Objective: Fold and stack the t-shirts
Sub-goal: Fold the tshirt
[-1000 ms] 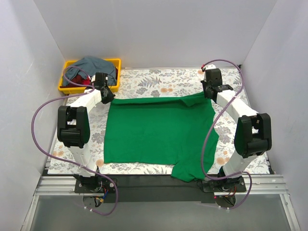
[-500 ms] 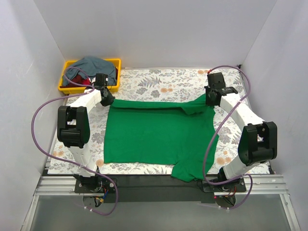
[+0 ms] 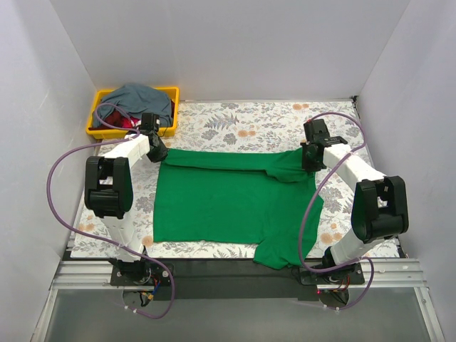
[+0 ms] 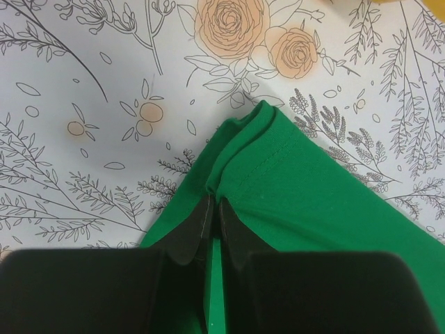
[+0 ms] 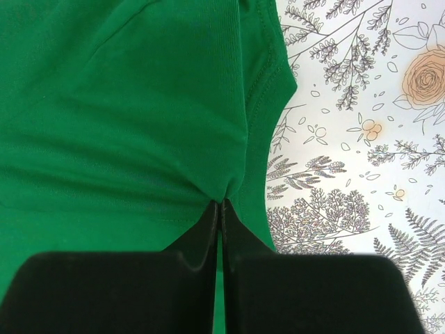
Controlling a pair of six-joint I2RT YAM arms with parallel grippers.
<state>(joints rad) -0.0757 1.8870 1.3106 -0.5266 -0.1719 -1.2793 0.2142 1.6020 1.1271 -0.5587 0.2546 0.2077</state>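
At the far left corner of the table (image 3: 242, 125) a yellow bin (image 3: 95, 130) holds the grey-blue shirt (image 3: 139, 96) heaped on top, with the red shirt (image 3: 127, 122) showing beneath it at the bin's near side.

The green shirt (image 3: 228, 203) lies spread flat mid-table. Its long axis runs left to right: the straight hem is at the left and the sleeves are at the right. One sleeve (image 3: 278, 253) reaches the table's near edge. A band of cloth along its far edge is doubled over toward the near side.

The left gripper (image 3: 158, 152) sits at the shirt's far left corner, just beside the bin. In the left wrist view the gripper (image 4: 214, 212) has its jaws pressed almost together, pinching a ridge of the green shirt (image 4: 306, 209) at its stitched corner above the table (image 4: 104, 83).

The right gripper (image 3: 308, 158) is at the shirt's far right corner. In the right wrist view the gripper (image 5: 221, 212) has its jaws closed tight on a gathered pucker of the green shirt (image 5: 125, 104), next to a hemmed edge, with the table (image 5: 348, 139) to the right.

The table is covered with a pale floral print of grey leaves and peach roses. Plain white walls (image 3: 228, 50) enclose it on three sides. Purple cables (image 3: 53, 192) loop beside each arm.
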